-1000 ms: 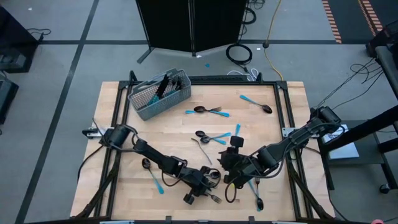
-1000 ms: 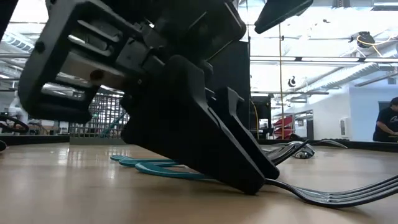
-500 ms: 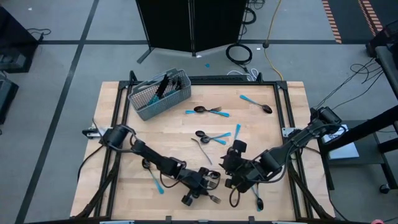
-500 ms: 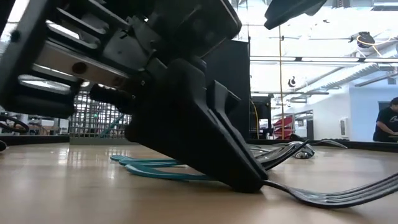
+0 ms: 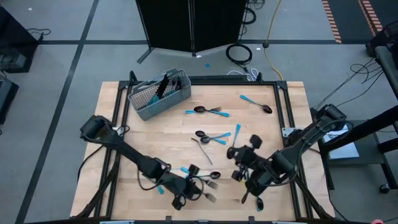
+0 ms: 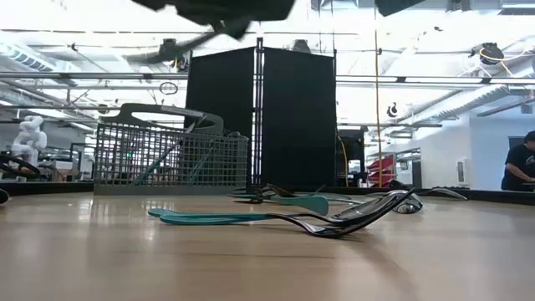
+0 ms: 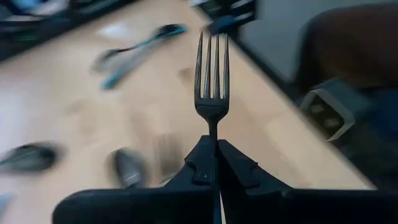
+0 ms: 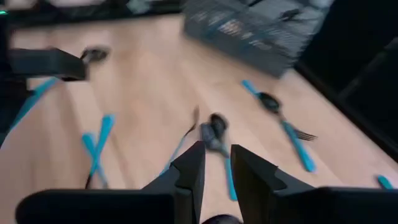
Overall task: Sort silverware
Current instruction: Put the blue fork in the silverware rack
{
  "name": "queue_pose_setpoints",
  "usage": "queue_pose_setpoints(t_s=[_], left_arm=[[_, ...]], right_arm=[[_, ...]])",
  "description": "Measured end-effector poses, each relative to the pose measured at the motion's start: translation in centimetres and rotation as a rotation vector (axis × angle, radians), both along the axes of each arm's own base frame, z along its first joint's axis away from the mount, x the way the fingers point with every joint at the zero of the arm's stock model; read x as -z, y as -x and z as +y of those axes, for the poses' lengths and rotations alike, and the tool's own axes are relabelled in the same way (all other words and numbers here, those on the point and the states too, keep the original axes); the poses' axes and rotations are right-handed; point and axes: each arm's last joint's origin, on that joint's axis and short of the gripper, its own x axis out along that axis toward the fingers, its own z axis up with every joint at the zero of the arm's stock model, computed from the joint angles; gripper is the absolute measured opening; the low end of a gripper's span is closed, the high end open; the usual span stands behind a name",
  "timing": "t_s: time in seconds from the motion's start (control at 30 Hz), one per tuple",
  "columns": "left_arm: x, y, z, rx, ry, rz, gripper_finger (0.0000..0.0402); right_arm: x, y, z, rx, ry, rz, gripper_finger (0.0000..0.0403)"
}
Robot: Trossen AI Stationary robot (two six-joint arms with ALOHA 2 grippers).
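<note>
Surface (image 5: 124, 124): pale wood, carrying the whole job. Mesh basket (image 5: 159, 94) stands at the far left corner with some pieces already in it; in the low view it shows at the back, upright.

Silverware lies scattered: a spoon and fork pair (image 5: 208, 111) near the basket, a lone spoon (image 5: 256, 103) far right, a cluster (image 5: 214, 138) mid-surface, and more pieces along the near edge by both arms.

Left gripper (image 7: 216, 167) is raised over the near edge. Its fingers are pressed together on a fork (image 7: 211, 81), pinched at the neck just under the tines, which stand straight out ahead of them.

Right gripper (image 8: 216, 171) hovers near the centre-right, aimed at the cluster. Its fingers stand a little apart with nothing between them as far as can be judged; that view is smeared.

Handling assessment: pieces are light, stiff and thin, lying flat on the wood. Metal heads look slick; the blue handles likely offer a surer hold. Crossed pieces may drag a neighbour along when lifted
</note>
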Motion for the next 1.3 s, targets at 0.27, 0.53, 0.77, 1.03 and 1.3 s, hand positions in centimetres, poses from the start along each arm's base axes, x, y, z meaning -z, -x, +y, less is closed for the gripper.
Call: queue_pose_setpoints(t_s=[0.27,0.53,0.77,1.03,1.3], left_arm=[[-3.8,3.5,-0.9,-0.162,-0.152,-0.097,0.0000],[-5.7,6.5,4.0,-0.376,-0.150,-0.221,0.0000],[-5.7,10.2,11.1,-0.585,-0.021,-0.399,0.0000],[-6.4,14.4,18.6,-0.786,0.030,-0.703,0.0000],[-7.2,15.7,23.9,-0.941,0.090,-0.827,0.0000]], right_arm=[[0.4,2.7,-0.1,0.125,-0.010,-0.021,0.0031],[1.5,3.0,-0.3,0.129,0.012,0.002,0.0003],[2.2,3.0,-0.9,0.147,0.040,0.018,0.0001],[3.8,2.6,-2.5,0.204,0.078,0.058,0.0001],[5.0,2.1,-4.0,0.262,0.085,0.076,0.0000]])
